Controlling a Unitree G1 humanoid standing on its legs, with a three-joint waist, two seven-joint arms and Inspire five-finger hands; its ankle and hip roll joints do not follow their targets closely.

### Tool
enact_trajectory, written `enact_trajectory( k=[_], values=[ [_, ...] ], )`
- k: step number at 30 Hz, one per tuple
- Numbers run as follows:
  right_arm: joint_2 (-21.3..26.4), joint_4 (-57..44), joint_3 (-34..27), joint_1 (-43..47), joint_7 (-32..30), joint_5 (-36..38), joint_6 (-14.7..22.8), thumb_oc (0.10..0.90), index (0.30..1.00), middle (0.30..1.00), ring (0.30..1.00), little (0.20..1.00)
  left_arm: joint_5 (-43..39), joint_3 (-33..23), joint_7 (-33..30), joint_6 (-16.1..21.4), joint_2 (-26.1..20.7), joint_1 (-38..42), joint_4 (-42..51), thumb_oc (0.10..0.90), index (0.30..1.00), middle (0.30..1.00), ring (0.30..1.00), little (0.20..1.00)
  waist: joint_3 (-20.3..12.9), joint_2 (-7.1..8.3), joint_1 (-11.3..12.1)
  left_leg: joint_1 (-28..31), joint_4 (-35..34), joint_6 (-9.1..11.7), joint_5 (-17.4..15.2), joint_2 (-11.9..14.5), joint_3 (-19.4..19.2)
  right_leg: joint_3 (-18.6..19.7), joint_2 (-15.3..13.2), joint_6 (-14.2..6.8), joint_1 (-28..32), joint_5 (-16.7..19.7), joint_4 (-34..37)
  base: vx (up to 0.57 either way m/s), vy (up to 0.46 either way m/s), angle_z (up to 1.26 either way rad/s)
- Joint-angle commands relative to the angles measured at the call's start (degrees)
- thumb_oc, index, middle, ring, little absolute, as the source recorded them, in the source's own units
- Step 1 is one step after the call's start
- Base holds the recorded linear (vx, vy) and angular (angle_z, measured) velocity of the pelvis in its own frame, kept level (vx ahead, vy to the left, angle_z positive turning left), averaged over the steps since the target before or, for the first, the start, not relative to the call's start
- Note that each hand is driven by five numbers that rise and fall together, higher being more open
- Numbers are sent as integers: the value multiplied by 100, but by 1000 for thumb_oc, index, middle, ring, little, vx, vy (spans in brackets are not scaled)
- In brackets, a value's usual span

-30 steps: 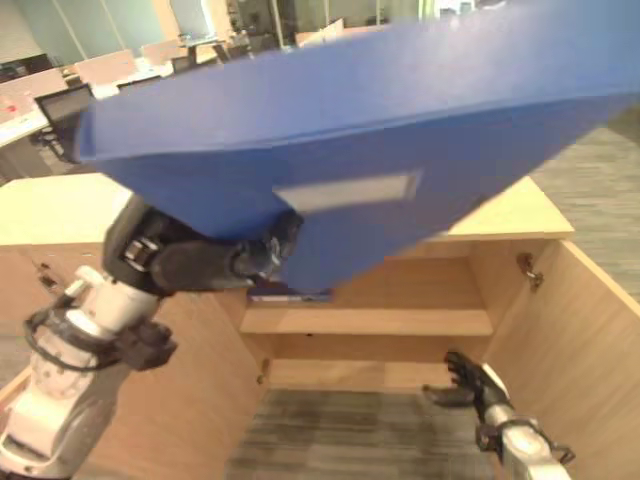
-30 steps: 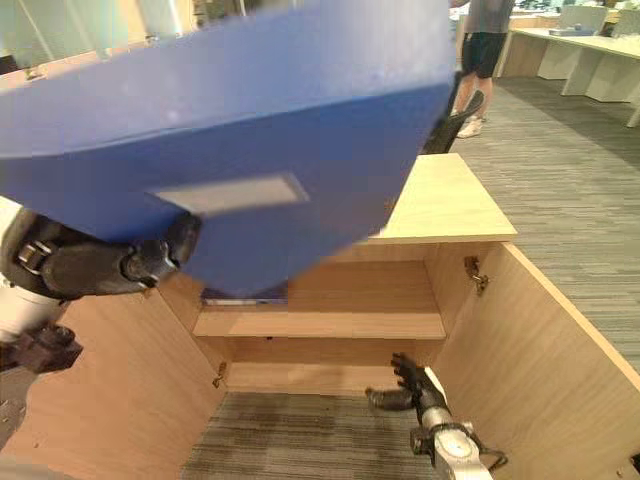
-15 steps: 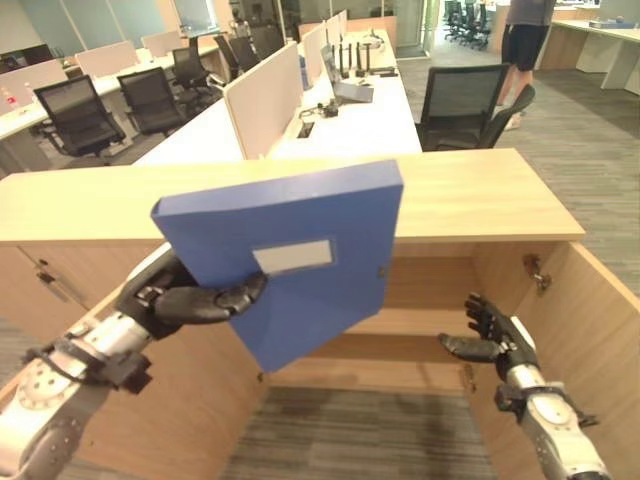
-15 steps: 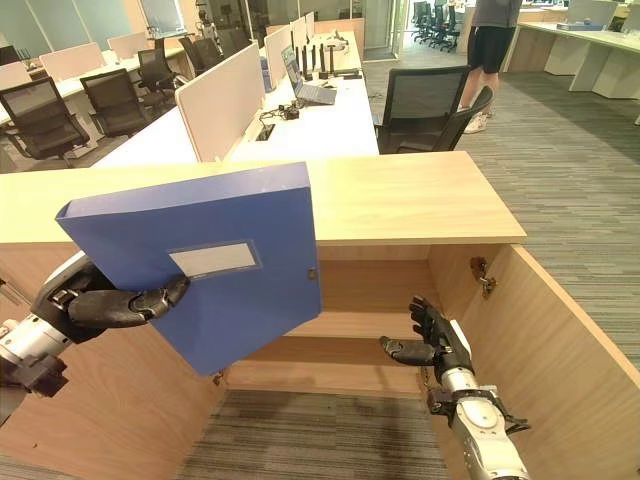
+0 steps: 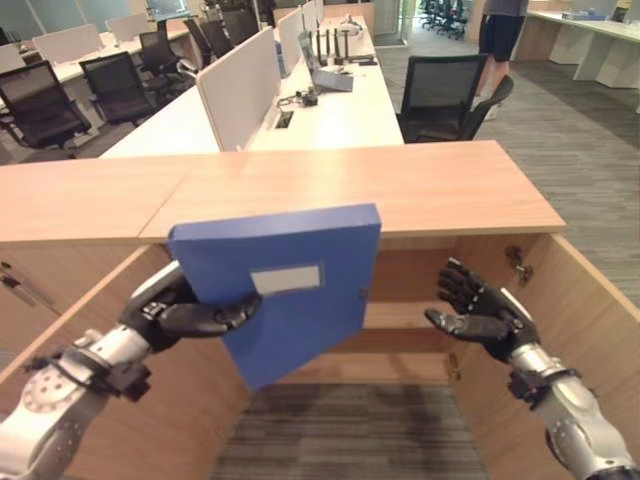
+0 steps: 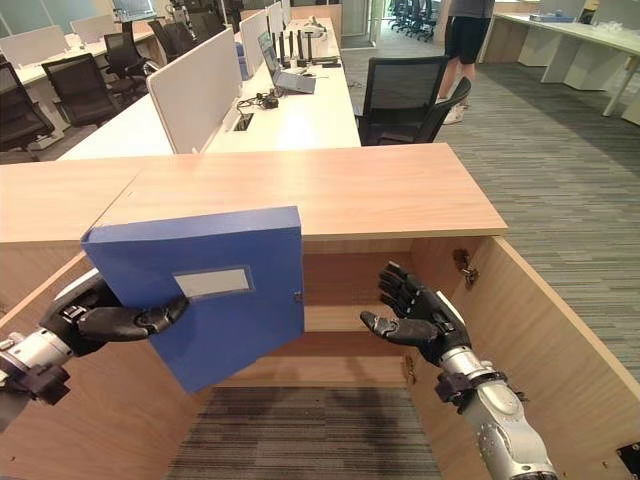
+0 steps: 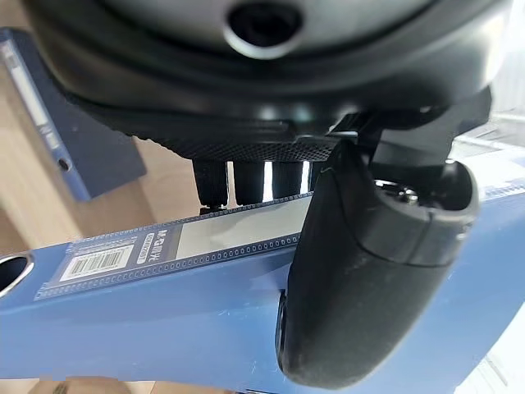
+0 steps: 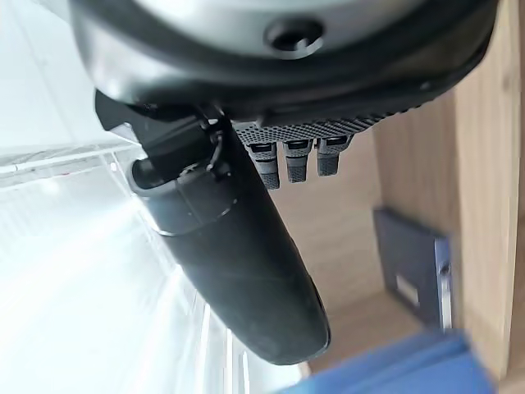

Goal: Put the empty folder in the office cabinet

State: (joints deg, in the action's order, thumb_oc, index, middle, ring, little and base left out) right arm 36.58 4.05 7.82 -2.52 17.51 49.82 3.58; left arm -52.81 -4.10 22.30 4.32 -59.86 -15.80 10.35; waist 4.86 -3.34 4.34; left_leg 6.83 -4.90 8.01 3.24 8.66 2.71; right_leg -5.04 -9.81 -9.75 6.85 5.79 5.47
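Folder (image 5: 300, 285) fronts open cabinet (image 5: 420, 190); another folder (image 7: 57, 131) inside.

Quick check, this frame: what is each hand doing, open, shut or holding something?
Left hand: shut on the blue folder, held in front of the open cabinet.
Right hand: open, holding nothing.

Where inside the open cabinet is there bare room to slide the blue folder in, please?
The shelf looks bare between the held blue folder and the open right hand. Another folder already lies inside, seen past the right hand. The left hand grips the blue folder, blocking the cabinet's left side.
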Motion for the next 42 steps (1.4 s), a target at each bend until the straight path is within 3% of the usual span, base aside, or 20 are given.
enact_trajectory(
  k=[1,14,33,34,35,42],
  values=[
    [278,-738,105,1022,418,475,341,800,900,900,900,900,-155,-190,99,515,-143,1298,20,400,300,300,300,300,-61,163,-88,319,-10,-141,-558,-276,-182,-216,50,-10,321,-698,-149,-4,2,-4],
    [-100,-888,991,1680,591,526,158,800,900,900,900,900,-141,756,387,320,-192,2097,264,400,300,300,300,300,-81,194,-96,330,-10,-157,-564,-276,-213,-168,60,1,310,-699,-155,-2,0,-1],
    [-626,-840,1649,2207,650,583,84,800,900,900,900,900,-364,1654,629,71,-31,2678,557,400,300,300,300,300,-95,221,-63,310,-10,-177,-560,-284,-203,-167,70,15,311,-687,-154,0,0,0],
    [-673,-839,1674,2212,667,627,67,775,862,862,862,862,-371,1684,633,61,-12,2703,564,400,300,300,300,300,-92,223,-61,308,-10,-176,-558,-283,-203,-167,69,15,313,-687,-153,0,0,0],
    [-767,-873,1675,2181,679,714,72,400,300,300,300,300,-369,1685,633,49,58,2699,567,400,300,300,300,300,-90,230,-59,301,-10,-174,-555,-287,-202,-170,70,17,311,-689,-153,0,0,0],
    [-918,-1044,1631,1971,743,825,34,400,300,300,300,300,-337,1510,584,52,358,2543,562,400,300,300,300,300,-102,247,-60,303,-10,-179,-564,-285,-198,-173,80,28,321,-707,-152,0,0,0]
  ],
)
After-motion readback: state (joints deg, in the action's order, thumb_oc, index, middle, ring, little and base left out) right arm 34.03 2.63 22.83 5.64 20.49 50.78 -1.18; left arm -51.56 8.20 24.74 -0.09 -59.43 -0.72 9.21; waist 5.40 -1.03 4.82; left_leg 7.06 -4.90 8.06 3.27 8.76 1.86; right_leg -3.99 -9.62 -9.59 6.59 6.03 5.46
